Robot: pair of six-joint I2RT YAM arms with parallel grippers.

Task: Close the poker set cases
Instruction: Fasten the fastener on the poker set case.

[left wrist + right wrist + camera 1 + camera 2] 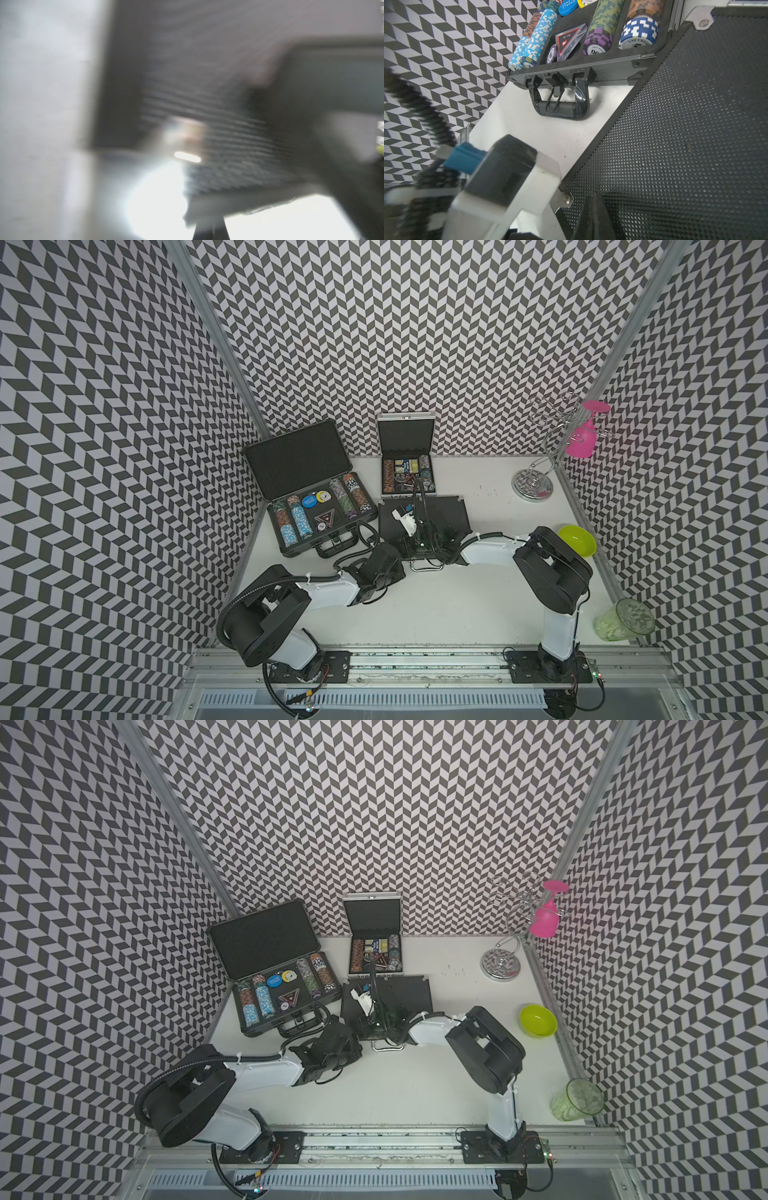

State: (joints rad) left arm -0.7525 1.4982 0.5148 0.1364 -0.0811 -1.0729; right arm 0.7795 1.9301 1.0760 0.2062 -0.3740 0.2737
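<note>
A chrome glass rack (534, 485) is standing on its round base near the far right corner of the white bench (436, 614), its wire arms curling upward. A pink stemmed glass (581, 443) is hanging upside down from one of those arms, foot uppermost, close to the right wall. Nearer along the same edge a lime-green bowl (579, 541) is sitting upright, and well apart from it, at the near right corner, a clear green tumbler (625, 620) is standing. Black-and-white chevron walls (415, 323) are enclosing the bench on three sides, and an aluminium rail (415, 659) is running along its near edge.
</note>
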